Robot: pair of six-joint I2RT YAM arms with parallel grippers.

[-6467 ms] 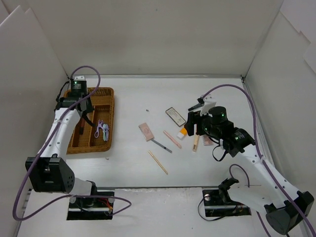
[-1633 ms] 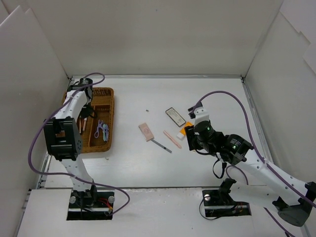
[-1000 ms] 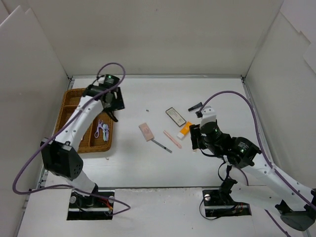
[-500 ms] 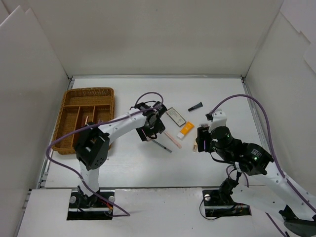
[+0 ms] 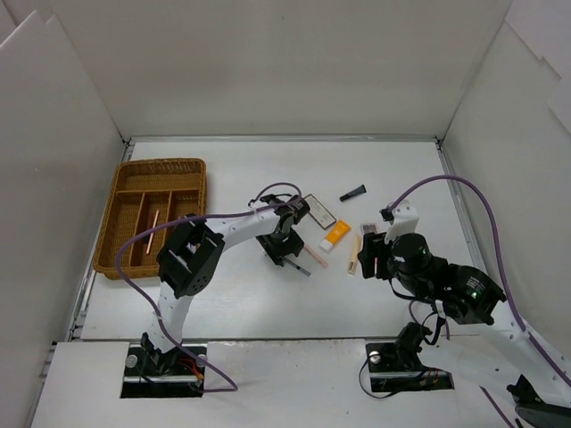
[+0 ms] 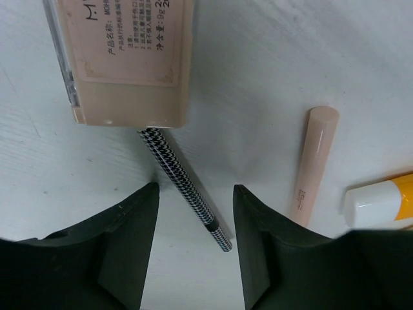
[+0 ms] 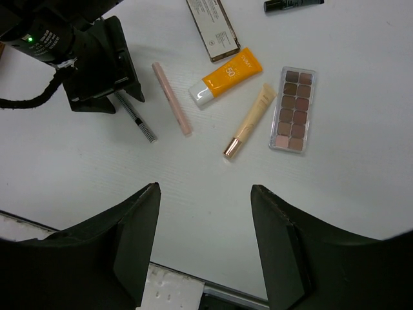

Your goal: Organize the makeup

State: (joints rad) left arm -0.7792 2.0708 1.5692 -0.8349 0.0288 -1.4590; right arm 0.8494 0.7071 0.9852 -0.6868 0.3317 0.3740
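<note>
Left tool (image 6: 195, 194) moved fr. wicker tray (image 5: 161, 163) to bench (image 5: 393, 169) centre; jaws parted, straddling 1 checked pencil (image 6: 171, 165), no grip. Adjacent: 1 pink compact (image 6: 126, 58), 1 pink stick (image 6: 314, 161), 1 orange tube (image 6: 381, 203). Right-wrist view adds 1 eyeshadow palette (image 7: 293, 108), 1 beige tube (image 7: 248, 121). Right tool (image 7: 205, 219) parted, empty, hangs above these.
</note>
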